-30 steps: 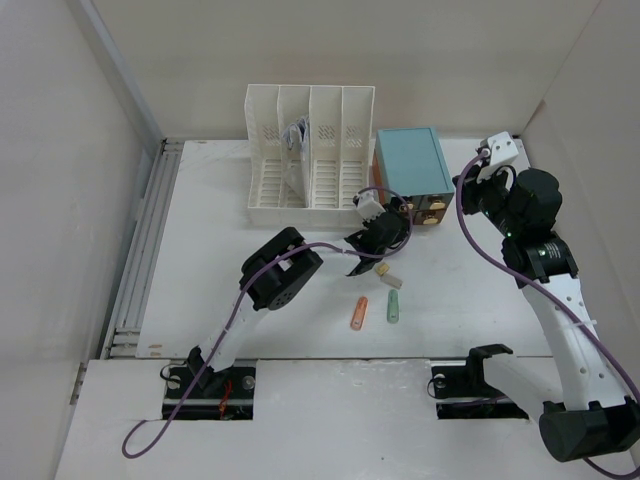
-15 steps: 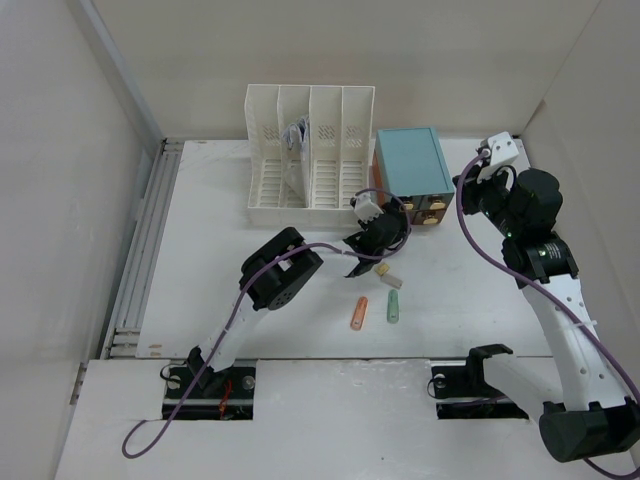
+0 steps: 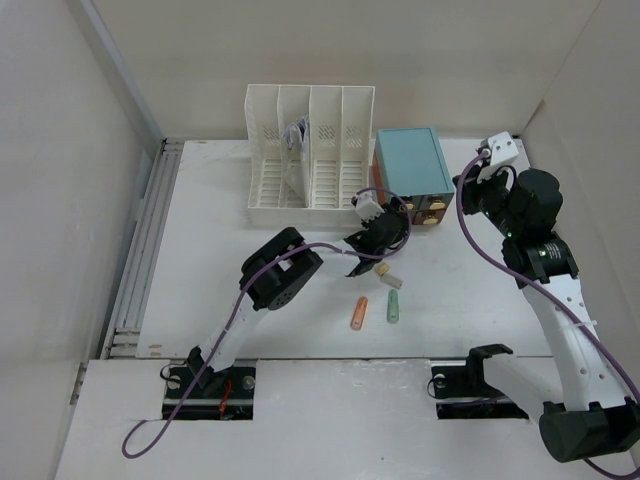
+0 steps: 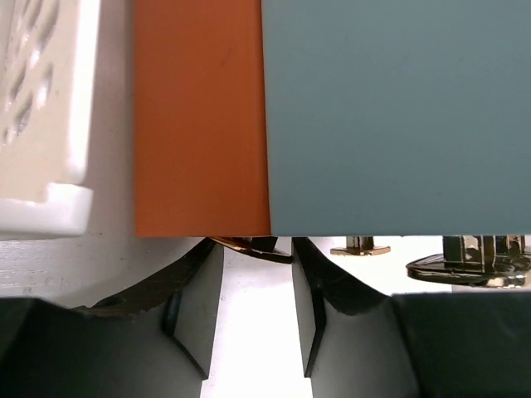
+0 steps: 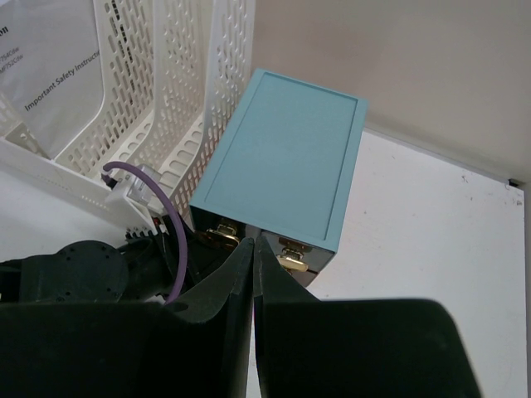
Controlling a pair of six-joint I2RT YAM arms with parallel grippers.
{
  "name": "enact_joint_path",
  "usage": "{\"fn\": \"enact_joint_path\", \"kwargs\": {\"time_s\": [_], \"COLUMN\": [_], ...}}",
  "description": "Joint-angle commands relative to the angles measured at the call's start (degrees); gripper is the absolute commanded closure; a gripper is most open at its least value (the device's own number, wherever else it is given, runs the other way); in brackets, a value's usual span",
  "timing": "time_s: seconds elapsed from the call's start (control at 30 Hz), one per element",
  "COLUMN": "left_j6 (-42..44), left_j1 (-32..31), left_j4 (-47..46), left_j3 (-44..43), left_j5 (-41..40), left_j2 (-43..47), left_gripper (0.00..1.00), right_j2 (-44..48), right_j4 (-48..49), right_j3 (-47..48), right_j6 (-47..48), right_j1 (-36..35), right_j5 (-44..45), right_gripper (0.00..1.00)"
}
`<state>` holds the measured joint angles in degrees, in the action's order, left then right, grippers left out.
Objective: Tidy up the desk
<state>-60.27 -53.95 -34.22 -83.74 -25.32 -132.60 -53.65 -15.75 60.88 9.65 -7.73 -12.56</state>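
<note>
On the white desk point(image 3: 215, 225) stands a small drawer box point(image 3: 411, 160) with a teal top and brass handles on its front. My left gripper point(image 3: 385, 238) is low at that front. In the left wrist view its jaws point(image 4: 257, 249) stand apart over bare desk, their tips at a brass handle point(image 4: 249, 247) below the box's orange side point(image 4: 199, 116). My right gripper point(image 3: 467, 195) hovers to the right of the box, and its fingers point(image 5: 253, 249) are pressed together with nothing in them.
A white slotted file rack point(image 3: 310, 160) with papers stands left of the box. Two small cream pieces point(image 3: 383, 268), an orange marker point(image 3: 358, 314) and a green marker point(image 3: 394, 308) lie on the desk in front. A ridged rail point(image 3: 140, 250) runs along the left edge.
The left gripper has stayed in place at the box front. The right arm and the loose items have not moved.
</note>
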Motion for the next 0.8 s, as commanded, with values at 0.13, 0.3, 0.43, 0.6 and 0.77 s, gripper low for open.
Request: {"fn": "enact_joint_path", "kwargs": {"time_s": [0.13, 0.3, 0.43, 0.6, 0.77], "left_j6": [2.61, 2.61, 2.61, 2.00, 2.00], "left_j1": [1.40, 1.40, 0.87, -0.27, -2.03], "left_j4": [-0.32, -1.37, -1.90, -2.43, -2.96], "left_j3": [-1.08, 0.16, 0.69, 1.83, 2.45], "left_j5": [-5.00, -4.47, -3.86, -3.33, -3.33], "left_j2": [2.60, 2.60, 3.13, 3.66, 4.19], "left_gripper": [0.75, 0.78, 0.79, 0.80, 0.81], "right_j2": [1.00, 1.00, 1.00, 1.00, 1.00], "right_j4": [3.27, 3.27, 3.27, 3.27, 3.27], "right_j3": [-0.24, -0.24, -0.24, -0.24, -0.24], "right_j6": [0.28, 0.28, 0.28, 0.28, 0.28], "right_j1": [0.26, 0.26, 0.26, 0.26, 0.26], "right_j5": [-0.80, -0.80, -0.80, -0.80, -0.80], "right_gripper": [0.92, 0.92, 0.92, 0.92, 0.92]}}
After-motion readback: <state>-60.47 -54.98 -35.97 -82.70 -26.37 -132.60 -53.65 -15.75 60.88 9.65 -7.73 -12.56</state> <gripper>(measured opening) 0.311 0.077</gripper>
